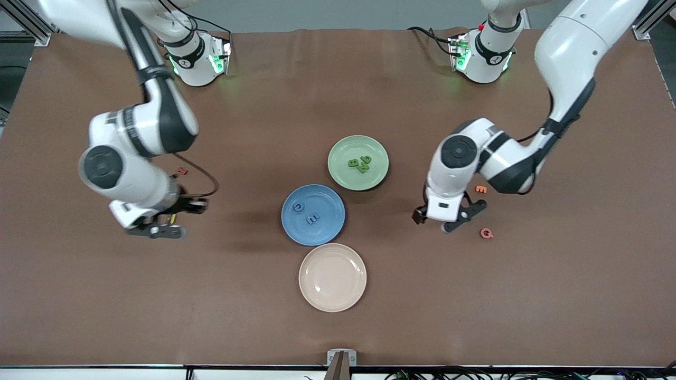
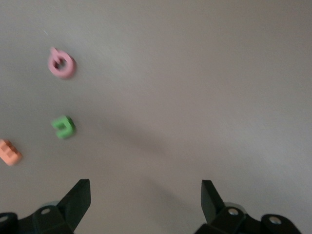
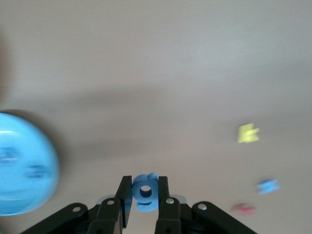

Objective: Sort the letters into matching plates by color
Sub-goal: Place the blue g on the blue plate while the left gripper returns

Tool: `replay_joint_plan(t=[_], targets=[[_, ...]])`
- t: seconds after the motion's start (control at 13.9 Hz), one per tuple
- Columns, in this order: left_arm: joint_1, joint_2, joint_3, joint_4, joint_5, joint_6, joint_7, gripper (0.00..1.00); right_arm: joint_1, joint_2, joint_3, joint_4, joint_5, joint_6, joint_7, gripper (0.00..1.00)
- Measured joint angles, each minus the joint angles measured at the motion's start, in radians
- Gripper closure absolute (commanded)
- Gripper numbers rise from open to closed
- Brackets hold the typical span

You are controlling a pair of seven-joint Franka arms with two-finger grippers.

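Blue letter [image 3: 145, 191]: pinched between the right gripper [image 3: 145, 195] fingers, up over bare table [image 1: 158, 295].
Blue plate [image 1: 330, 232]: toward the middle, carrying two blue letters [image 1: 306, 214].
Green plate [image 1: 343, 174]: beside it, carrying green letters [image 1: 360, 163].
Green letter [image 2: 63, 126]: flat on the table ahead of the left gripper [image 2: 145, 195] fingers, between a pink letter [image 2: 61, 64] and an orange letter [image 2: 9, 152].
Left gripper fingers: spread wide, holding nothing.
Cream plate [image 1: 317, 295]: nearest the front camera.
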Motion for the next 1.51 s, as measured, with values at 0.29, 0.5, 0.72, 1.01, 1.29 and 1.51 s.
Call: replay_joint_plan(t=[0.29, 0.5, 0.72, 1.01, 1.29, 1.51], targets=[[0.084, 0.0, 0.0, -0.002, 0.0, -0.001, 0.067, 0.0, 0.123, 0.074, -0.003, 0.07, 0.099, 0.061, 0.104, 0.89], [0.149, 0.001, 0.001, -0.011, 0.0, -0.003, 0.179, 0.0, 0.186, 0.144, -0.004, 0.08, 0.109, 0.139, 0.169, 0.89], [0.19, 0.004, 0.002, -0.02, 0.0, -0.003, 0.249, 0.01, 0.252, 0.227, -0.005, 0.12, 0.109, 0.186, 0.238, 0.89], [0.219, 0.013, 0.002, -0.05, 0.0, 0.008, 0.28, 0.03, 0.312, 0.32, -0.008, 0.159, 0.109, 0.212, 0.265, 0.89], [0.221, 0.025, 0.002, -0.094, 0.0, 0.061, 0.281, 0.07, 0.338, 0.353, -0.009, 0.158, 0.109, 0.212, 0.317, 0.88], [0.22, 0.034, 0.001, -0.148, 0.0, 0.123, 0.281, 0.17, 0.354, 0.356, -0.01, 0.157, 0.109, 0.213, 0.349, 0.84]])
